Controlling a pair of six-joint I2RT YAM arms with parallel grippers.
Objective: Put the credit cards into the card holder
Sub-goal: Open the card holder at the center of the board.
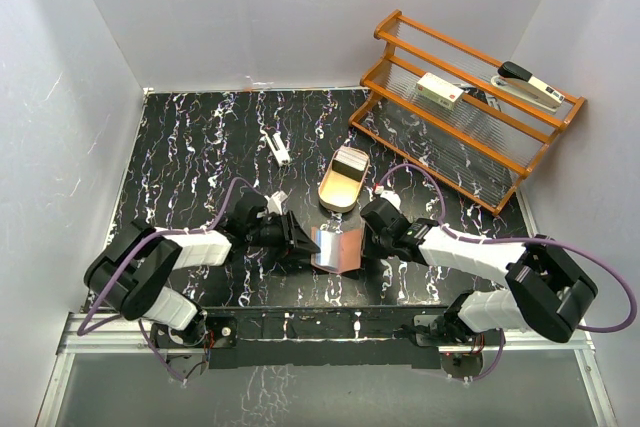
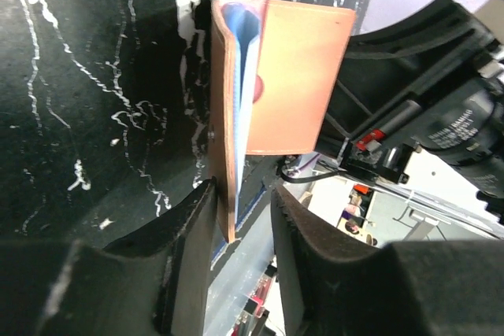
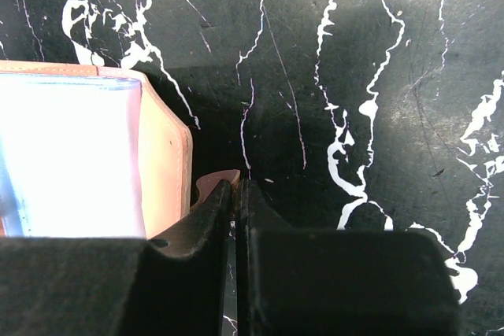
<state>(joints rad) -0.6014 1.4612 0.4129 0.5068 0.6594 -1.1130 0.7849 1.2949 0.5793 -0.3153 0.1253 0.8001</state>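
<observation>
**Card holder (image 1: 337, 247) stands open between two grippers**

The brown card holder is near the front of the black table (image 1: 200, 137), right in the middle. It stands up on its edge and is partly open, like a book. Its inside is pale blue.

The left gripper (image 2: 242, 194) is at the left side of the card holder. Its two fingers (image 2: 189, 234) are apart. One flap of the card holder goes down between them. The flap sits against one finger, and there is a gap on the other side, so the flap is not squeezed.

The right gripper (image 3: 236, 186) is at the right side. Its fingers are pressed almost together. They pinch the little brown tab that sticks out of the card holder's edge.

The credit cards (image 1: 350, 160) are not in the card holder. They sit in a small stack at the far end of a tan wooden tray (image 1: 335, 195). The top card has a dark face with pale edges. The tray lies on the table just behind the card holder. Neither gripper touches the cards.

A small white thing (image 1: 277, 148) lies on the table further back, to the left of the tray. I cannot tell what it is.

An orange wooden rack (image 1: 450, 142) stands at the back right. On it are a white box (image 1: 440, 90) with a red mark and a black and white stapler (image 1: 530, 85).
</observation>
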